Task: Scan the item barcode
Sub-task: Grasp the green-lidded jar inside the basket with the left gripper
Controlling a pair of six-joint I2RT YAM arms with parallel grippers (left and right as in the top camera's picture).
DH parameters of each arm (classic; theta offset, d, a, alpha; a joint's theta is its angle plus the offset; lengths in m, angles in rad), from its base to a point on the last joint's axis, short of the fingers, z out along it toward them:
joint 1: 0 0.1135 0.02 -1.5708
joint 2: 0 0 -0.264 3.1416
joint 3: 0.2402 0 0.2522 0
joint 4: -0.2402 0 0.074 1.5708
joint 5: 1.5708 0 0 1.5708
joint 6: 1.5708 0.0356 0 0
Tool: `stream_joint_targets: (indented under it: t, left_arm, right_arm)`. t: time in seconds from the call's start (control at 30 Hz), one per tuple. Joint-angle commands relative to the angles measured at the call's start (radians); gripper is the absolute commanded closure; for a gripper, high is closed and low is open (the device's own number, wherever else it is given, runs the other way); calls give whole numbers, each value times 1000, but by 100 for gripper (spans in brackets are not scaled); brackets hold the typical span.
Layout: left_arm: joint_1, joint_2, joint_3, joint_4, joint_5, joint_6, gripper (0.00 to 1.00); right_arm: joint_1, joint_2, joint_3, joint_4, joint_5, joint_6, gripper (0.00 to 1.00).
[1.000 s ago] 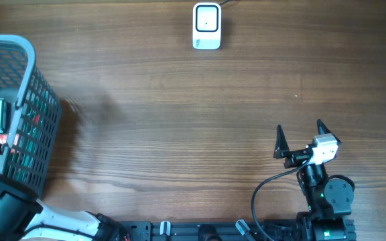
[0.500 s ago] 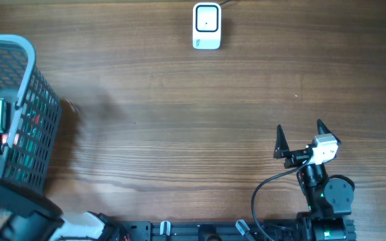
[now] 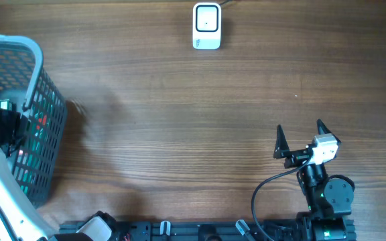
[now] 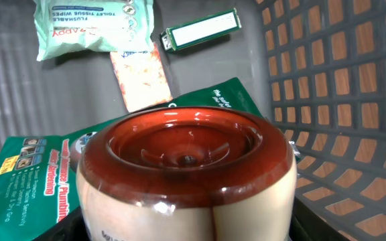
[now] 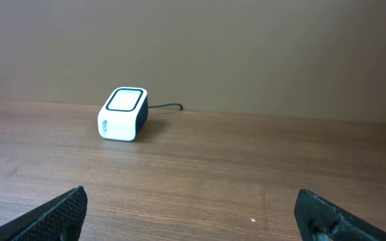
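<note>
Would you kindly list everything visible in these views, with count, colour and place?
barcode scanner: one, white, far edge of the table, cabled
table: one, brown wood, under everything
basket: one, grey mesh, table's left side
round tub: one, cream with red-brown lid, inside the basket, over the green pouch
green pouch: one, green, basket floor
wipes pack: one, pale green, basket floor, far end
flat packet: one, orange-pink, beside the wipes pack
slim box: one, green with white label, basket floor
left gripper: one, black, inside the basket, apparently closed on the round tub
right gripper: one, black, open and empty, table's near right
</note>
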Motion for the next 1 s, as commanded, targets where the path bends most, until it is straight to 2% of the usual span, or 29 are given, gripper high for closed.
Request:
stream_joint_targets:
  t: [0.0, 0.43, 0.97]
  left_arm:
    - [-11, -50, 12, -18, 13, 26, 45]
    - [-11, -357, 12, -39, 24, 54, 44]
    - [-11, -294, 12, 9, 60, 50, 44]
  right_arm:
    - [3, 0, -1, 3, 11, -11, 0]
    - [3, 0, -1, 3, 11, -11, 0]
    - [3, 0, -1, 3, 11, -12, 0]
